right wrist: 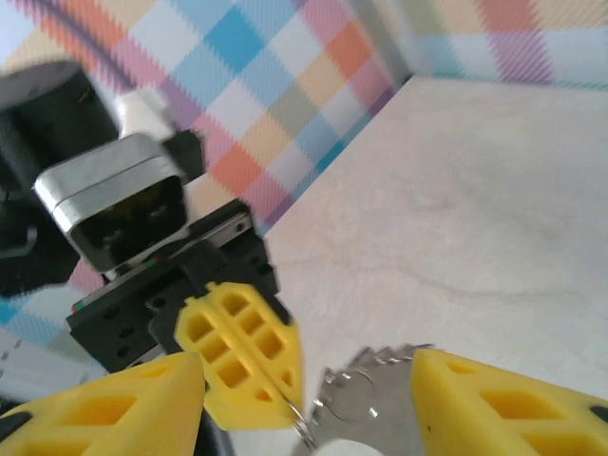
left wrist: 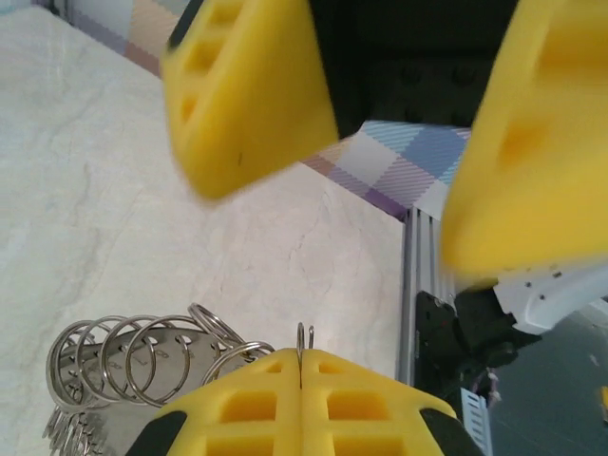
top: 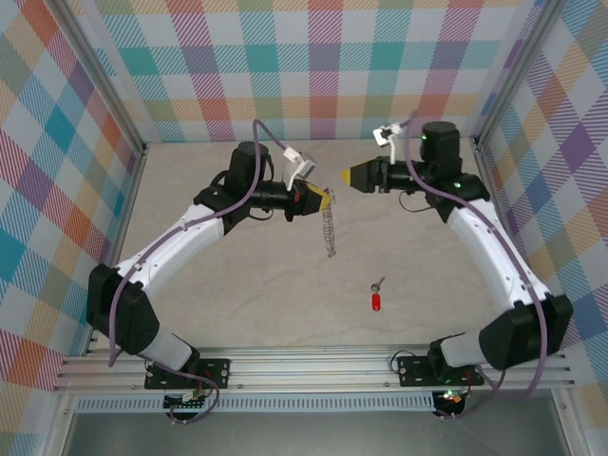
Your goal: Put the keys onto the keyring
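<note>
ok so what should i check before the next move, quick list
1. Left tool shut on the keyring: ok, the fingers pinch its wire.
2. Keyring lifted, hanging below the left tool: ok. Whether its lower end touches the table: cannot tell.
3. Right tool open and empty: ok.
4. Key in a tool: not ok, it lies loose on the table, near the right arm.
5. Key on the keyring: not ok.
6. Which way the key's hole faces: cannot tell, too small.
</note>
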